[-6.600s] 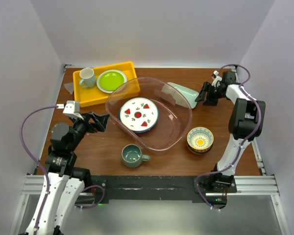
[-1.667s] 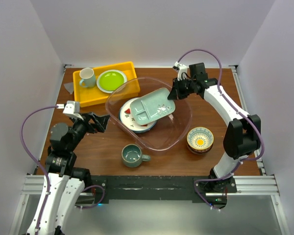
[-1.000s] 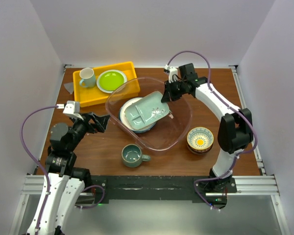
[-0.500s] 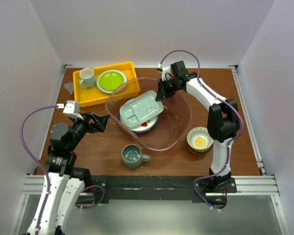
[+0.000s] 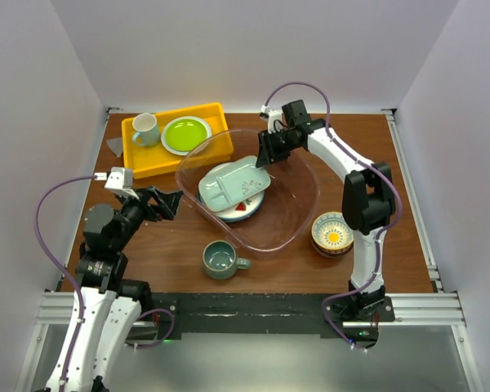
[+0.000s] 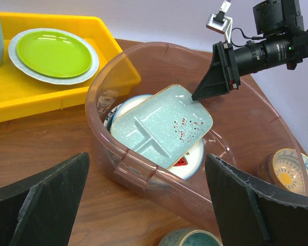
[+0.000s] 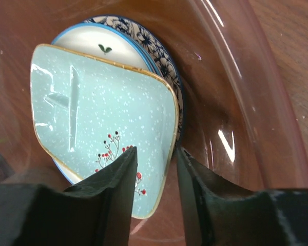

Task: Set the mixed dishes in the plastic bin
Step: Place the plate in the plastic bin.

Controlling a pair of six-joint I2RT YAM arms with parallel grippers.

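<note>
Plastic, clear with a faint pink tint, makes the largest thing on the wooden table (image 5: 180,255): the plastic bin (image 5: 296,214). It stands in the middle, its far left corner just beside the yellow tray (image 5: 143,166).

Inside the bin lies the pale-green divided tray (image 5: 233,184). It rests on top of the plate (image 5: 243,207) and covers most of it, so only the near and far left edges of the plate show, with one red fruit mark. With the blue-patterned plate underneath, at least three task items are already in the bin, then. The stacked bowls (image 5: 333,232) to the right of the bin and the mug (image 5: 220,260) in front of it wait on the table.

The right gripper (image 7: 155,151) hangs low inside the far side of the bin. Its jaws stand a little apart and the tray's rim sits in the narrow gap between them, and we judge that they no longer press it. The left gripper (image 6: 148,159) is spread wide and holds nothing, close beside the bin on the left.

We think the step in hand is letting the tray go. To do it well we would widen the jaws further before any lift — otherwise a finger may catch the rim and pull the tray off the plate. Then we would rise straight up until the fingers are above the rolled rim, and only after that turn toward the bowls.
</note>
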